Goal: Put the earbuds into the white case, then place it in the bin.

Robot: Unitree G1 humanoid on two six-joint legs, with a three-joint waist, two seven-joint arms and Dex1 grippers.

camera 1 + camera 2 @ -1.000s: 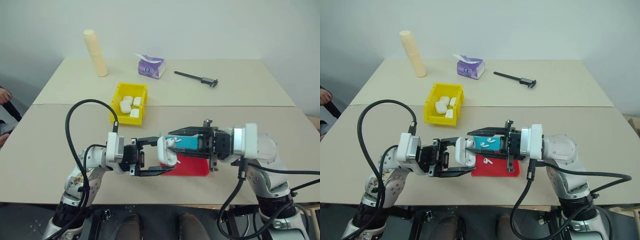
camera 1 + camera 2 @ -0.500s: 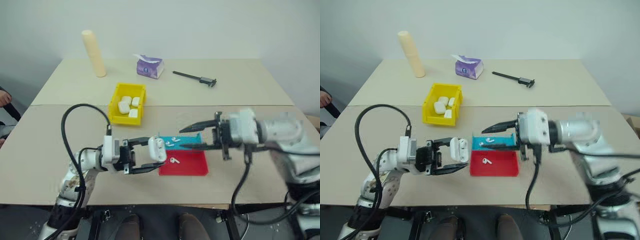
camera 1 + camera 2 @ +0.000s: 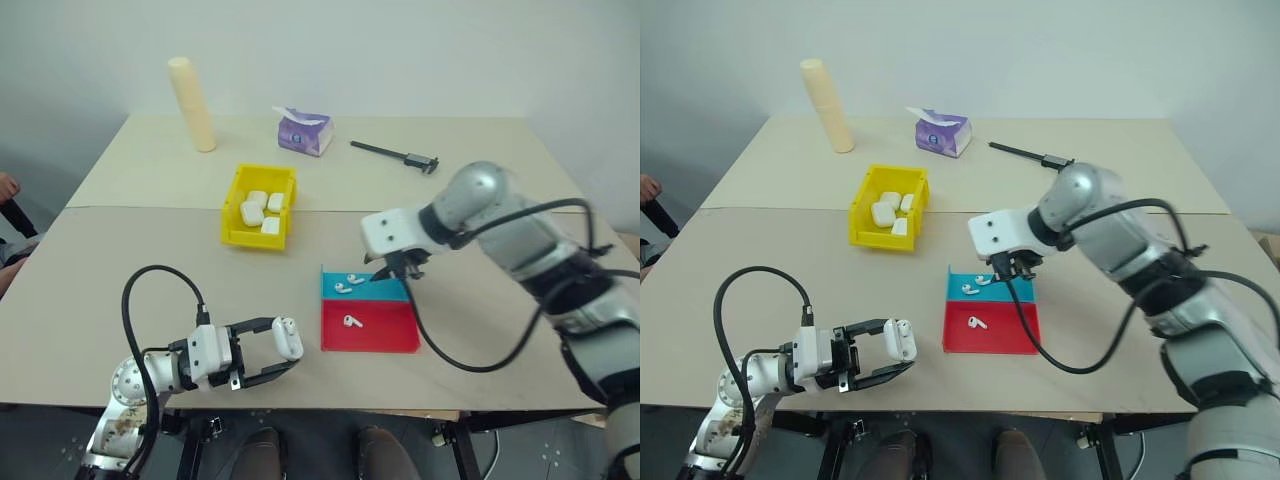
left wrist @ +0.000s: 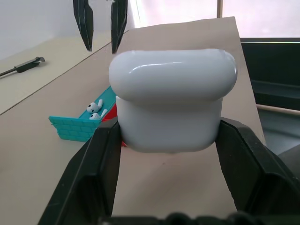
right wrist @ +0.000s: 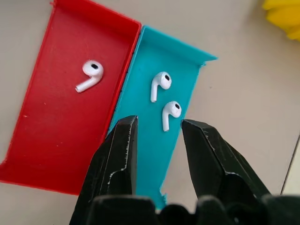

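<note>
My left gripper (image 3: 287, 347) hangs low over the table's front left and is shut on the white case (image 3: 288, 336), which shows large and upright between its fingers (image 4: 101, 154). My right gripper (image 3: 392, 274) points down over the teal tray (image 3: 388, 292), open, with nothing between its fingers (image 5: 121, 150). Two earbuds (image 5: 160, 80) lie in that tray just beyond its tips. Another earbud (image 5: 90, 74) lies in the red tray (image 3: 375, 332). The yellow bin (image 3: 236, 210) stands farther back on the left and holds several white cases.
At the back of the table stand a cream cylinder (image 3: 190, 105), a purple tissue pack (image 3: 303, 133) and a black caliper (image 3: 395, 155). A person's hand (image 3: 6, 186) shows at the left edge. The two trays sit one behind the other at centre front.
My right arm has swung forward and tipped down over the teal tray. My left gripper has sunk and pulled away to the left with the white case in it.
</note>
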